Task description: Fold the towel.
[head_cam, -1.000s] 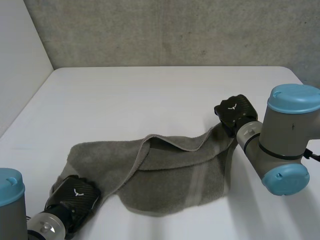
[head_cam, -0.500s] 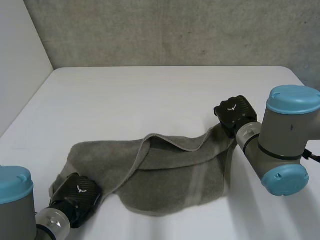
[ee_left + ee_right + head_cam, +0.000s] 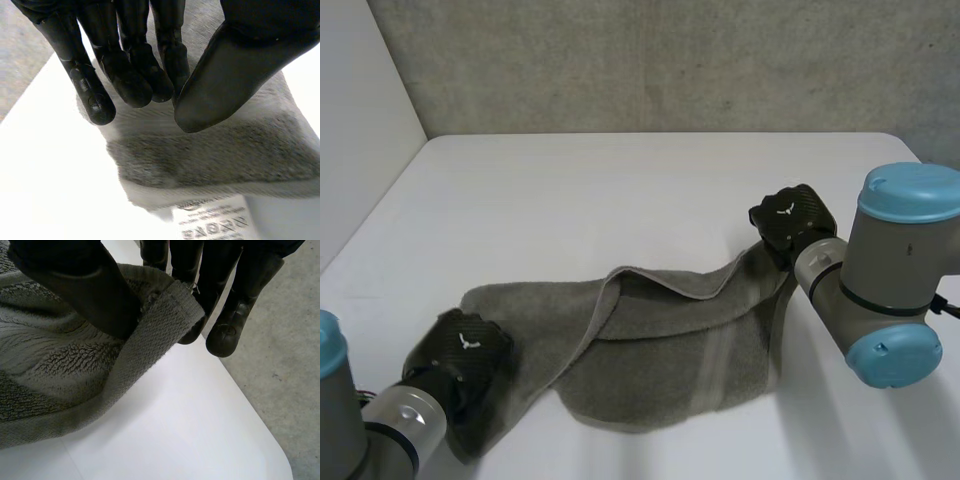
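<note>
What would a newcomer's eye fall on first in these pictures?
A rumpled grey towel lies partly folded across the near side of the white table. The right hand pinches its far right corner, while the left hand sits at its left end.

Towel: I'm seeing dull grey-green all over, with a looped pile.
Band: it's running paler grey across the towel.
Hem: it's showing a fine ribbed weave in the same grey-green.
Label: it's showing white with dark print.
My left hand: I'm wearing black, a fine woven check, with a small white mark on the back.
My right hand: I'm wearing the same black weave and white mark.
My arms: they're showing grey under light-blue caps.
Table: it's lying plain white.
Wall: it's standing mottled, speckled grey.
</note>
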Robot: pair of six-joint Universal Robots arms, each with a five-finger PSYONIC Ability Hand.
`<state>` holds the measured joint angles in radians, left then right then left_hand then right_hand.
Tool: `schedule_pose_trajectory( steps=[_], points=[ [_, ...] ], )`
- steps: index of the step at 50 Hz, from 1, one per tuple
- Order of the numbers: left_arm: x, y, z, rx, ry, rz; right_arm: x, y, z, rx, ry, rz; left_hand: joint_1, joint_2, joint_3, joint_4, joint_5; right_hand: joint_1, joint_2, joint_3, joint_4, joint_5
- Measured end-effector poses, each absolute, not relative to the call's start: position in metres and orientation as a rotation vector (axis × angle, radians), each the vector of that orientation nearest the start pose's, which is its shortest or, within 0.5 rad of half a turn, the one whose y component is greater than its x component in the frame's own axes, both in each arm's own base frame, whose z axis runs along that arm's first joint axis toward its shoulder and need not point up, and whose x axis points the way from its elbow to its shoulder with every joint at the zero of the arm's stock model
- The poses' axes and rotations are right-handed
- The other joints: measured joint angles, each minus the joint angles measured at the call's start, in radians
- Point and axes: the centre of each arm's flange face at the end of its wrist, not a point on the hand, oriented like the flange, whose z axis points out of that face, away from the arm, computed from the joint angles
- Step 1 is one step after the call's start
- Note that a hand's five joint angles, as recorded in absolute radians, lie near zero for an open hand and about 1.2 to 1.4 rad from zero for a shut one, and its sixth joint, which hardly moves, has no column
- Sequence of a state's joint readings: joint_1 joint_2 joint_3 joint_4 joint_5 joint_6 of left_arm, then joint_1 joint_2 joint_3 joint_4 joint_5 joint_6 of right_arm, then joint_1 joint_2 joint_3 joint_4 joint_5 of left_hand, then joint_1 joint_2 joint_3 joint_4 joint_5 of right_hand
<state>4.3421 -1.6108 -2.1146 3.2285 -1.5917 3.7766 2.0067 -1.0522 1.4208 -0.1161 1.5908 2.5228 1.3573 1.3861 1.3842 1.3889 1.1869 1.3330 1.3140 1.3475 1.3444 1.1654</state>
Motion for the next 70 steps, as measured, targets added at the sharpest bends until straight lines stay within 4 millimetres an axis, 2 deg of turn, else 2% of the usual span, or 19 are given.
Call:
schedule_pose_trajectory(
  steps=[7, 8, 10, 11, 13, 16, 22, 29, 42, 56, 70],
  points=[
    [-0.198, -0.166, 0.174, 1.195, 2.242, -1.549, 0.275, -0.300, 0.192, -1.255, 2.241, -2.030, -0.014, -0.015, -0.004, -0.004, -0.004, 0.000, 0.000, 0.000, 0.000, 0.000],
    [-0.198, -0.165, 0.174, 1.197, 2.245, -1.544, 0.275, -0.301, 0.192, -1.254, 2.240, -2.032, -0.062, -0.069, -0.069, -0.071, -0.045, 0.000, 0.000, 0.000, 0.000, 0.000],
    [-0.196, -0.159, 0.173, 1.215, 2.266, -1.511, 0.274, -0.302, 0.193, -1.252, 2.237, -2.033, -0.433, -0.459, -0.453, -0.460, -0.419, 0.000, 0.000, 0.000, 0.000, 0.000],
    [-0.196, -0.156, 0.173, 1.222, 2.274, -1.498, 0.274, -0.302, 0.193, -1.253, 2.237, -2.033, -0.537, -0.564, -0.556, -0.564, -0.551, 0.000, 0.000, 0.000, 0.000, 0.000],
    [-0.195, -0.148, 0.169, 1.255, 2.300, -1.455, 0.273, -0.302, 0.192, -1.257, 2.236, -2.029, -0.931, -0.955, -0.936, -0.922, -0.932, 0.000, 0.000, 0.000, 0.000, 0.000],
    [-0.195, -0.137, 0.164, 1.309, 2.321, -1.412, 0.274, -0.302, 0.191, -1.264, 2.235, -2.023, -1.128, -1.162, -1.163, -1.167, -1.134, 0.000, 0.000, 0.000, 0.000, 0.000],
    [-0.195, -0.115, 0.156, 1.433, 2.295, -1.370, 0.274, -0.302, 0.188, -1.274, 2.238, -2.011, -1.154, -1.186, -1.183, -1.188, -1.146, 0.000, 0.000, 0.000, 0.000, 0.000],
    [-0.194, -0.110, 0.150, 1.488, 2.211, -1.384, 0.275, -0.300, 0.186, -1.280, 2.237, -2.004, -1.150, -1.178, -1.177, -1.182, -1.146, 0.000, 0.000, 0.000, 0.000, 0.000],
    [-0.198, -0.127, 0.139, 1.467, 2.147, -1.445, 0.276, -0.298, 0.184, -1.289, 2.235, -1.995, -1.098, -1.127, -1.125, -1.130, -1.100, 0.000, 0.000, 0.000, 0.000, 0.001],
    [-0.204, -0.139, 0.115, 1.483, 2.187, -1.394, 0.277, -0.298, 0.178, -1.298, 2.243, -1.978, -1.051, -1.077, -1.076, -1.084, -1.053, 0.000, 0.000, 0.000, 0.000, 0.000],
    [-0.207, -0.148, 0.115, 1.466, 2.177, -1.422, 0.278, -0.298, 0.175, -1.304, 2.246, -1.971, -0.944, -0.973, -0.972, -0.980, -0.951, 0.000, 0.000, 0.000, 0.000, 0.000]
  ],
)
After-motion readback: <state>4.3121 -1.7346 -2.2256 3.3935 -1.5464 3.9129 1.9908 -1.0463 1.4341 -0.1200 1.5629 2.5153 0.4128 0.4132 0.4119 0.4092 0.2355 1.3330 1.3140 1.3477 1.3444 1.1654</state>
